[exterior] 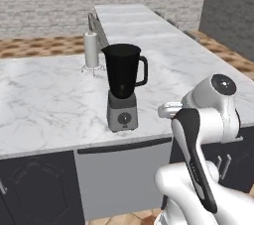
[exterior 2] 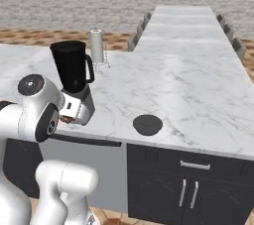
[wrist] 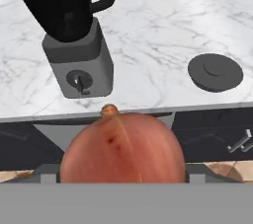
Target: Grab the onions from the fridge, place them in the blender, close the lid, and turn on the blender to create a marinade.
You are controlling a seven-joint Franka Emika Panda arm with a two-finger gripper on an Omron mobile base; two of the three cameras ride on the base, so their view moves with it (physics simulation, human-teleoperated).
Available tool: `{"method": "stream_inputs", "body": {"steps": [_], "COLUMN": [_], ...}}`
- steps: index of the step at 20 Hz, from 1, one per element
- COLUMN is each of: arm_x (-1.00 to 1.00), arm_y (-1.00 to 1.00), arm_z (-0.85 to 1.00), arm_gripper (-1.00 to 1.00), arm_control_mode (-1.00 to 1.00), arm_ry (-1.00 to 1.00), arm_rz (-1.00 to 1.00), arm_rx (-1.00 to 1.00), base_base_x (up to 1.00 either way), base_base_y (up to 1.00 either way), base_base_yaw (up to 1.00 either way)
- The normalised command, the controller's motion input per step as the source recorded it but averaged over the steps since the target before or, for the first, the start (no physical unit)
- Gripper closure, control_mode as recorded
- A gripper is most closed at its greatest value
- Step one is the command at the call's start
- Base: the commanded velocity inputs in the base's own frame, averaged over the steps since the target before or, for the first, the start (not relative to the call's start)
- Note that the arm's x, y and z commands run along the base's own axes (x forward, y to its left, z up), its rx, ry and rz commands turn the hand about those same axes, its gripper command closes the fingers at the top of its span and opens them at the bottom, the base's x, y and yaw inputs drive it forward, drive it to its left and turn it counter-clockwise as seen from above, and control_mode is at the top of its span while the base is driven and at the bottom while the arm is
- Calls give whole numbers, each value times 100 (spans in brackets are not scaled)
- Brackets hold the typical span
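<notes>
Fingers (wrist: 122,174) are closed round the round reddish onion (wrist: 123,149), so I'd lift it well above the tapered black blender jar (exterior: 122,70) on the marble bench (exterior: 44,95) before letting go.

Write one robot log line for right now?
onion: between fingertips | blender: jar on base, open top | lid: on counter

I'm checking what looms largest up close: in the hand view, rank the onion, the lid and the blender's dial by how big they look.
1. Onion
2. Lid
3. Dial
</notes>
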Motion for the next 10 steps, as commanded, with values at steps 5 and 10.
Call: {"method": "stream_inputs", "body": {"steps": [5,10], "arm_x": [0,0], "arm_y": [0,0], "arm_z": [0,45], "arm_gripper": [100,100], "arm_control_mode": [100,-100], "arm_ry": [0,0], "arm_rz": [0,0], "arm_rx": [0,7], "base_base_x": [43,0], "base_base_y": [0,0], "base_base_yaw": [-2,0]}}
